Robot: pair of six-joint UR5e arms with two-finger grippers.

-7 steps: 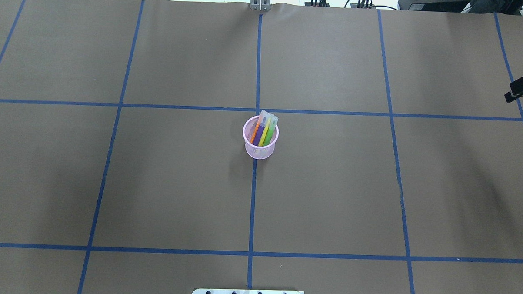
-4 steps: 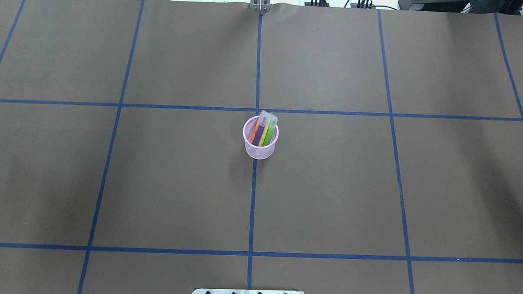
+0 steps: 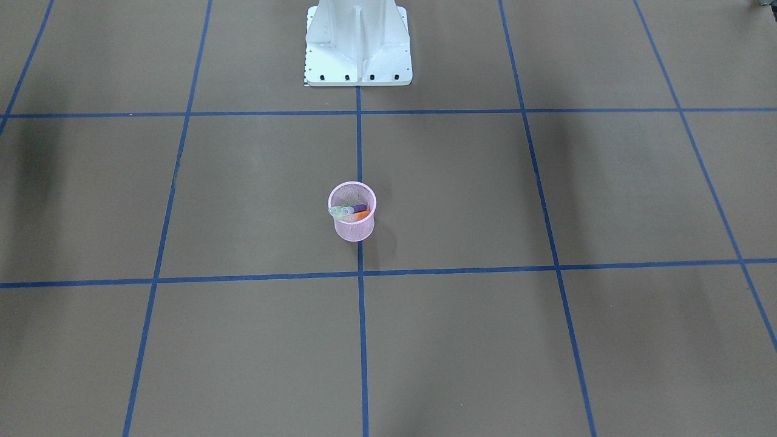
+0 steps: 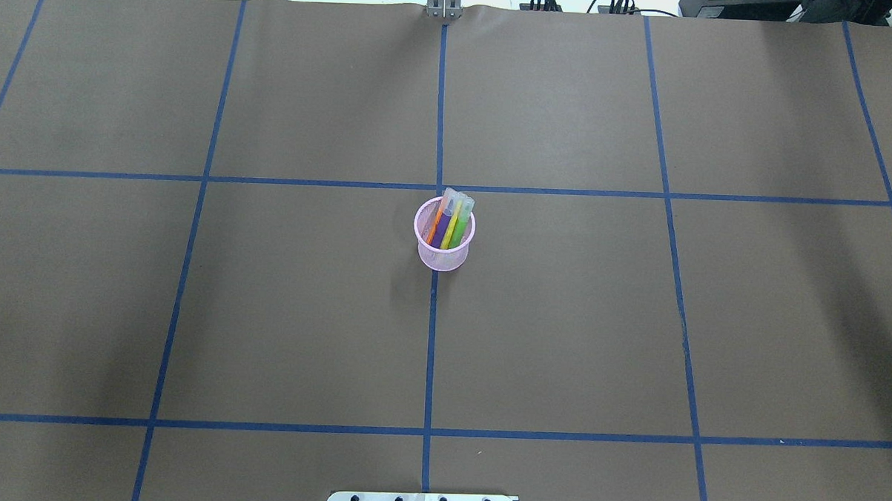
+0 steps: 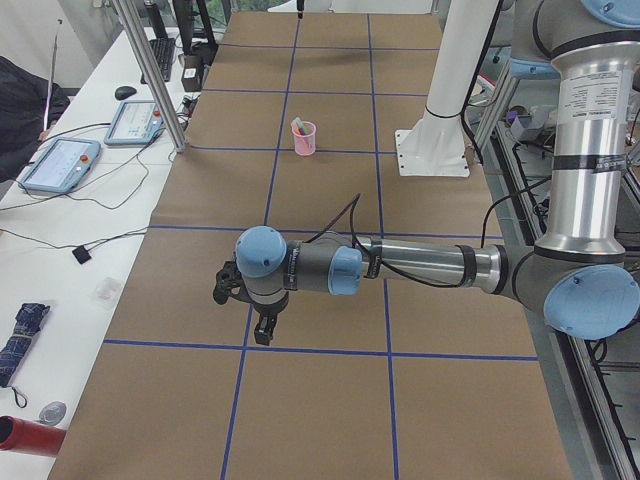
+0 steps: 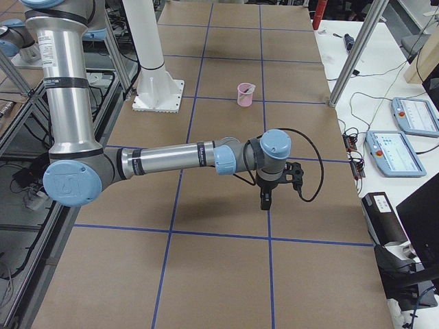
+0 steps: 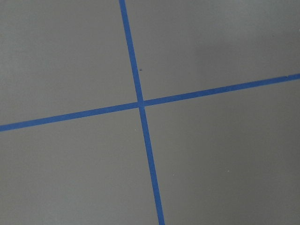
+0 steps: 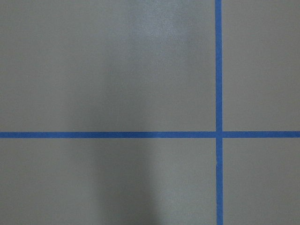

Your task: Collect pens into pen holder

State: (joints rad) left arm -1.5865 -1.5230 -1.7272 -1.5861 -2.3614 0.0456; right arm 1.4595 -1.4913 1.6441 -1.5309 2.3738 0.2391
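Dead centre on the tabletop (image 4: 562, 321), the pink mesh pen holder (image 4: 441, 261) is standing upright, sitting right on the middle line of blue tape (image 4: 431, 339), just on the robot's side of a cross line. All four pens (image 4: 451, 219) are sitting inside it, bunched together. From overhead they are running in a row: orange pen (image 4: 435, 230), purple pen (image 4: 444, 228), yellow pen (image 4: 452, 227), green pen (image 4: 459, 231). Their long axes are tilting, not plumb. The pale caps (image 4: 456, 202) are leaning away from the robot and poking out over the far rim, while the coloured ends are resting down toward the cup's base. From across the tabletop, the same holder (image 3: 354, 230) is showing those caps (image 3: 340, 211) resting against the rim farthest from the robot, with purple and orange barrels showing behind them.

Moving outward, both arms are staying well apart from the cup. The left arm (image 5: 420, 265) is stretching out low over the brown paper, its left tool (image 5: 266, 328) pointing down above a tape line; whether it is released or clenched, I cannot tell from this side view. The right arm (image 6: 171, 159) is doing the same at the other end, its right tool (image 6: 265, 201) hanging downward over the paper, and again I cannot tell its state. Both wrist cameras are looking at nothing but brown paper and crossing blue tape. The white pedestal (image 3: 358, 42) is standing on the same centre line as the cup, well apart from it.
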